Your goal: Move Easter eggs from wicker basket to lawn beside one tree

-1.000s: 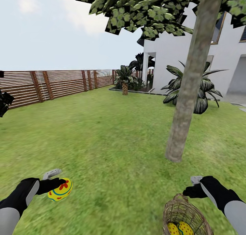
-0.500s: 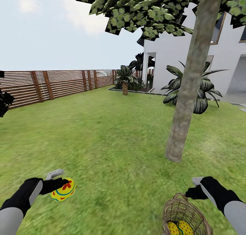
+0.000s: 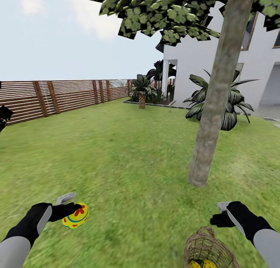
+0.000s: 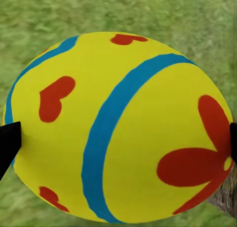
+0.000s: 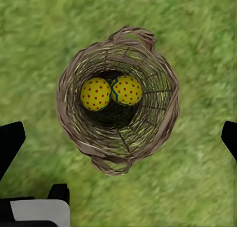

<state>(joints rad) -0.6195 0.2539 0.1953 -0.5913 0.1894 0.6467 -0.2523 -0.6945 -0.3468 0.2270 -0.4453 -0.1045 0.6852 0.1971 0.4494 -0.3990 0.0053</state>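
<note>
left gripper (image 3: pixel 74 213): jaws clamped on one Easter egg (image 3: pixel 76 215), held over the lawn (image 3: pixel 128 159) | right gripper (image 3: pixel 218 217): jaws spread wide, nothing in them, above the wicker basket (image 5: pixel 163 113) | basket on grass near the tree (image 3: pixel 212 116); two eggs (image 5: pixel 111 92) touching at its bottom | fence (image 3: pixel 58 96) and house (image 3: pixel 194 61) behind

Black forearms, grey sleeves, pale grey tool (image 3: pixel 72 207) fittings.
</note>
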